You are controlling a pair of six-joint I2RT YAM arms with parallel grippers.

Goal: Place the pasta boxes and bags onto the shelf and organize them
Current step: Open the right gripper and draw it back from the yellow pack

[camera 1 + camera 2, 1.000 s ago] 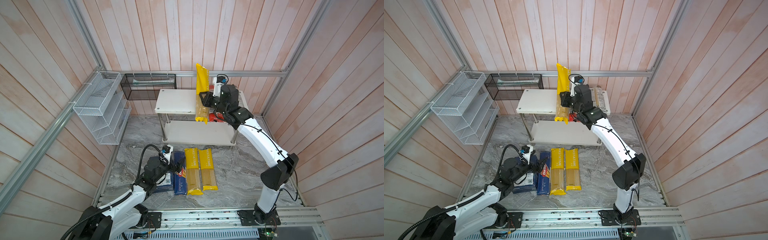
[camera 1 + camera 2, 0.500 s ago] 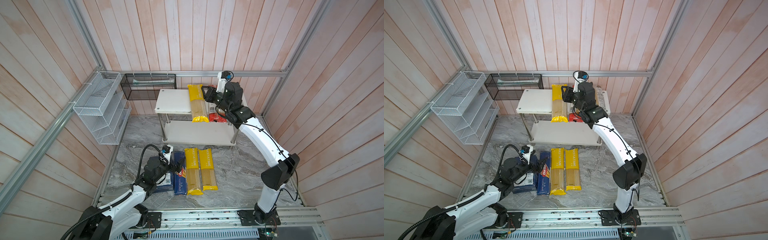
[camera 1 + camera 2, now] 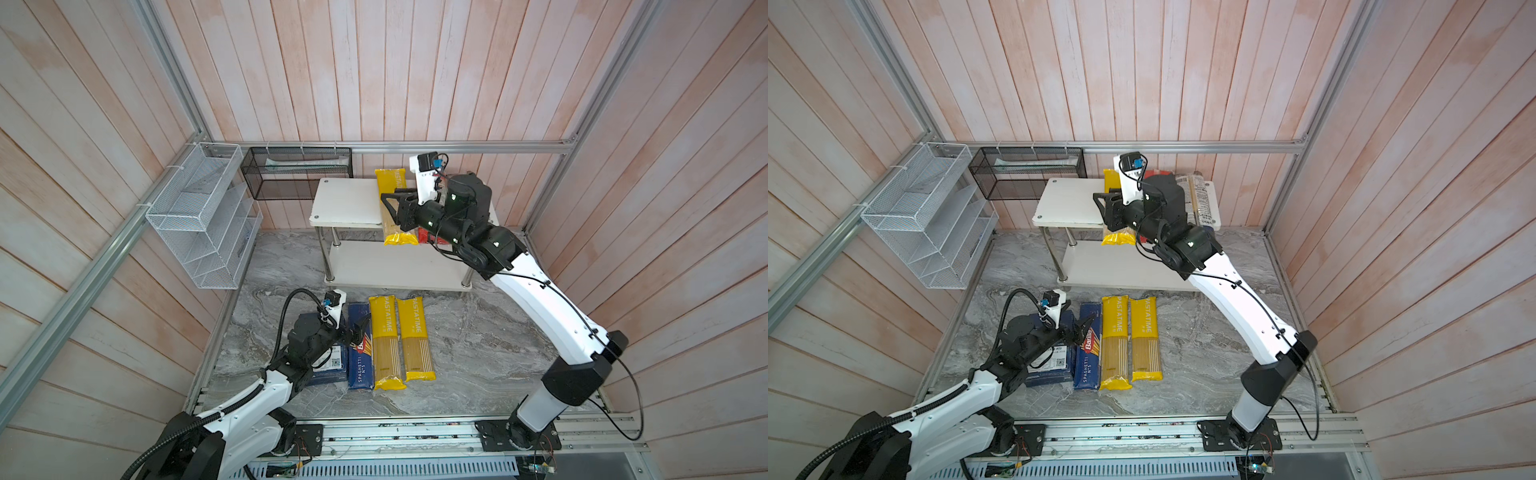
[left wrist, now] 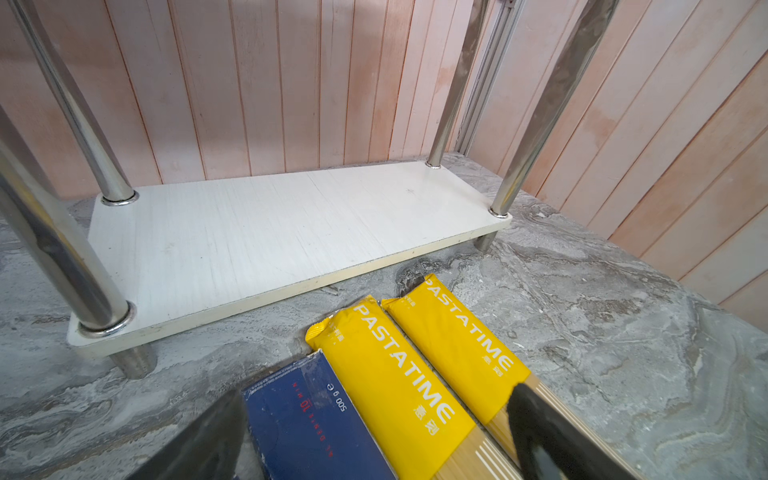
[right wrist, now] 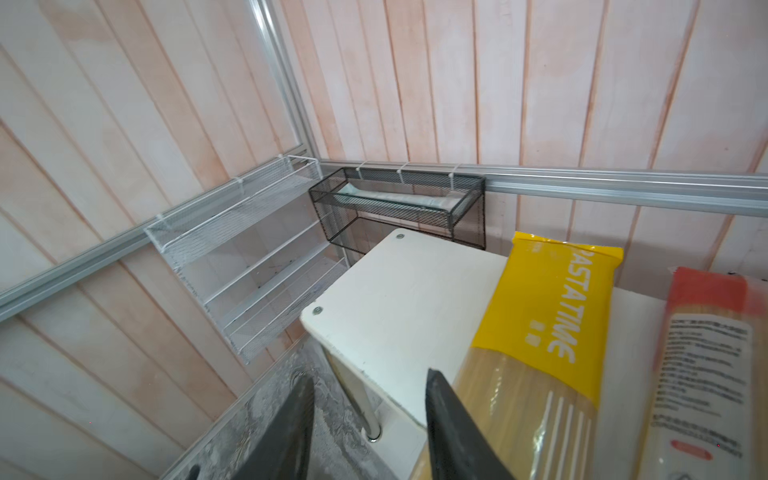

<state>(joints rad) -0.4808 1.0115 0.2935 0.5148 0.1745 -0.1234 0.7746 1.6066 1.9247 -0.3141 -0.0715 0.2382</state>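
Worktop (image 3: 490, 345): grey marble, wood walls; right half open.
Shelf (image 3: 345, 203): back edge; top board's left half free.
Top board: yellow bag (image 3: 392, 187), red-ended bag (image 5: 706, 353) (both overhang front edge).
Before shelf: wide box (image 3: 1048, 376), narrow box (image 3: 359, 357), yellow pair (image 3: 386, 336).
Basket (image 3: 297, 183): pale packet (image 3: 303, 165).
Right gripper (image 5: 370, 376): jaws narrowly apart, empty, beside yellow bag.
Left gripper (image 4: 378, 392): jaws wide over narrow box.

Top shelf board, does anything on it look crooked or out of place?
The yellow PASTATIME bag on the top board sticks out past the front edge, its end hanging over the lower board. The red-ended bag beside it overhangs too. Nothing looks spilled or torn.
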